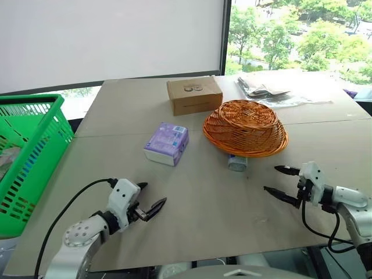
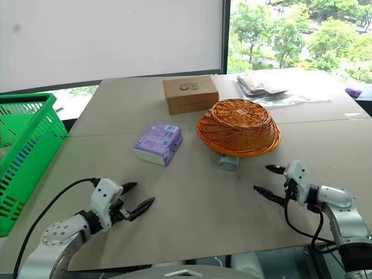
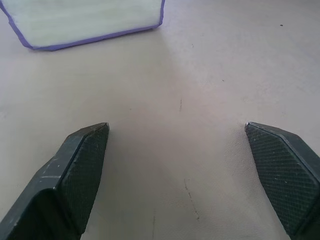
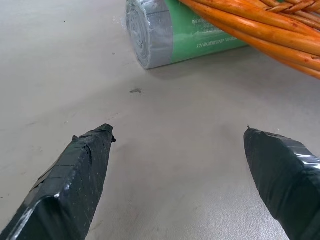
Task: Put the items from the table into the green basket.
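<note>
- I see bright daylight coming from the window [image 1: 296, 35] behind the table [image 1: 192, 203].
- Shadows on the table are soft and short.
- The tissue pack [image 3: 82, 20] looks washed out in my left wrist view.

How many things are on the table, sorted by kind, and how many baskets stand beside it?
Tissue pack: 1
Green-and-white roll of garbage bags: 1
Orange wicker basket: 1
Cardboard box: 1
Clear plastic packaging: 1
On the table: 5
Green basket beside it: 1
Total: 6

left gripper [image 3: 177, 132] fingers spread, empty | tissue pack [image 3: 85, 22] ahead | on table [image 3: 225, 65]
</note>
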